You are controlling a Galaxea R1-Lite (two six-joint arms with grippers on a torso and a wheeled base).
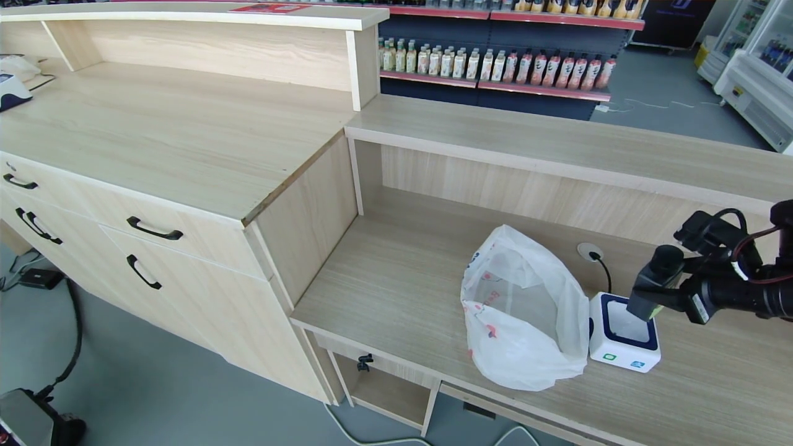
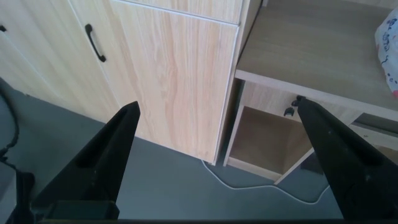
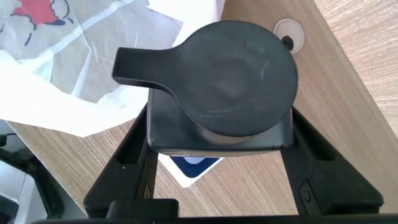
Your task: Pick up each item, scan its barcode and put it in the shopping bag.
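One dark round-topped item [image 3: 230, 81] is sitting pinched in the right gripper's [image 1: 650, 297] jaws, hovering directly over the scanner [image 1: 622, 341], which is standing on the worktop [image 1: 396, 279] just beside the bag [image 1: 520, 310]. The left gripper [image 2: 217, 104] is hanging low by the cabinet [image 2: 180, 74], jaws spread.

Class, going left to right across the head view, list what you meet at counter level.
Drawer cabinet → shopping bag → barcode scanner. The black item held above the scanner overlaps it, so it is omitted.

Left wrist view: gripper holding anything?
No, the left gripper is open with nothing in it.
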